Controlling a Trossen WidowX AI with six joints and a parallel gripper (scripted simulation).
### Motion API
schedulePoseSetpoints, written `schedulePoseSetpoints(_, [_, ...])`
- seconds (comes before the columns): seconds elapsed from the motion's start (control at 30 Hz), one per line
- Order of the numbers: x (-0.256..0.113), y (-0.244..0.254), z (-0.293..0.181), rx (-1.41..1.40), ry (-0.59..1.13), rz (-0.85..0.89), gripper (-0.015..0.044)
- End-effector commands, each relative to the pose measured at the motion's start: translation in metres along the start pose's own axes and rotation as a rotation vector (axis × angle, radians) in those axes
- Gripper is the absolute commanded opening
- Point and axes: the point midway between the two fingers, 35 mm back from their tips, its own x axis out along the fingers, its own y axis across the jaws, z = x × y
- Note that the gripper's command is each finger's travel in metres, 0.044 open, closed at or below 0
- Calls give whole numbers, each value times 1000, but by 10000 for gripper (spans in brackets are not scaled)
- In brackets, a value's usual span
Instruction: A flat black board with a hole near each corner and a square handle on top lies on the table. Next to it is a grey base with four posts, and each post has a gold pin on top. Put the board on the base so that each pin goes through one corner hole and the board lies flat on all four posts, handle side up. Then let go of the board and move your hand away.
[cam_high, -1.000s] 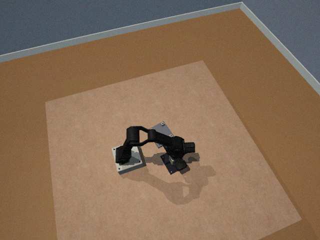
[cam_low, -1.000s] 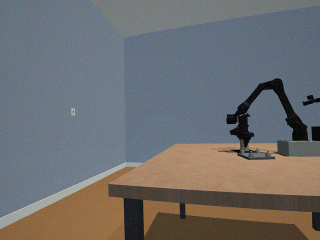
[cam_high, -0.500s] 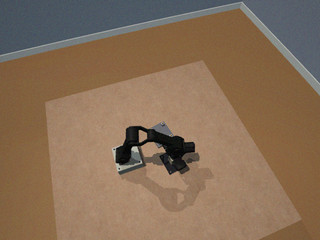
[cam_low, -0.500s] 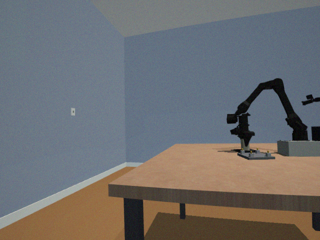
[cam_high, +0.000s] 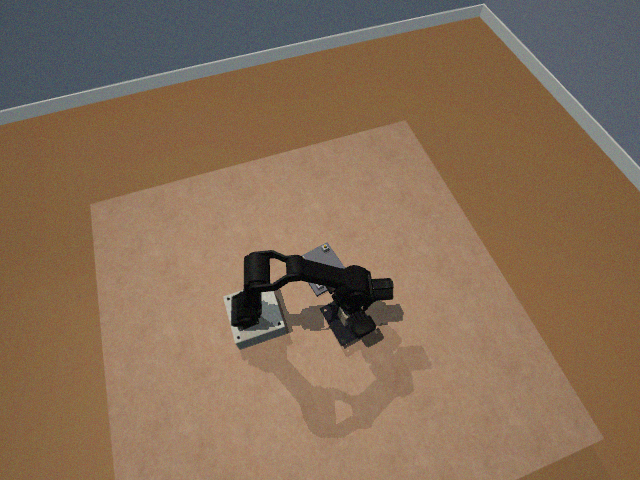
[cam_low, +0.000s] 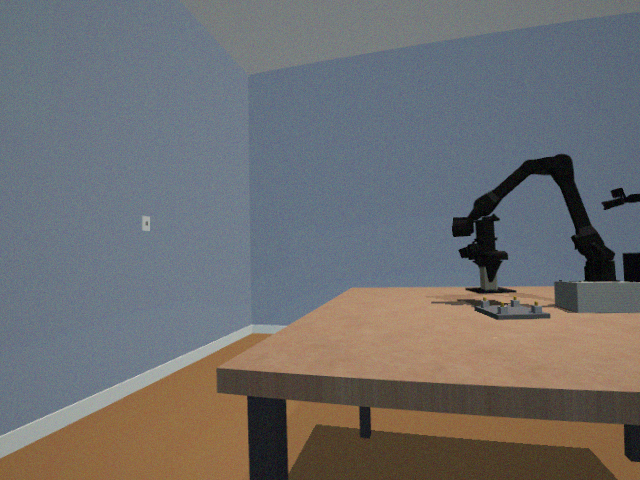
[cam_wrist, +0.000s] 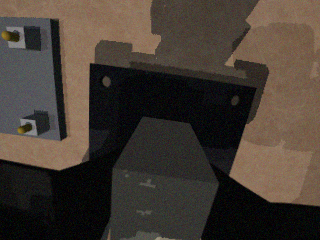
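Board (cam_high: 341, 330) (cam_low: 509, 290) (cam_wrist: 127, 97) beside base (cam_high: 323, 258) (cam_low: 509, 311) (cam_wrist: 30, 75), off its 4 posts; hand (cam_high: 345, 312) (cam_low: 489, 276) clamped on board's handle (cam_high: 342, 313) (cam_low: 484, 277) (cam_wrist: 165, 150); best lift straight up, board level, clear of pins; then turn to match base, centre 4 holes over 4 pins before lowering gently.
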Motion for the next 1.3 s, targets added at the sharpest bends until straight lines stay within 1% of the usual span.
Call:
schedulePoseSetpoints(0.0, [-13, -1, 3, 5, -14, -2, 0])
schedulePoseSetpoints(0.37, [-39, 0, 0, 5, -14, -1, 0])
schedulePoseSetpoints(0.53, [-40, 3, 2, 4, -14, -1, 0])
schedulePoseSetpoints(1.27, [-41, 58, 22, -11, -17, 7, 0])
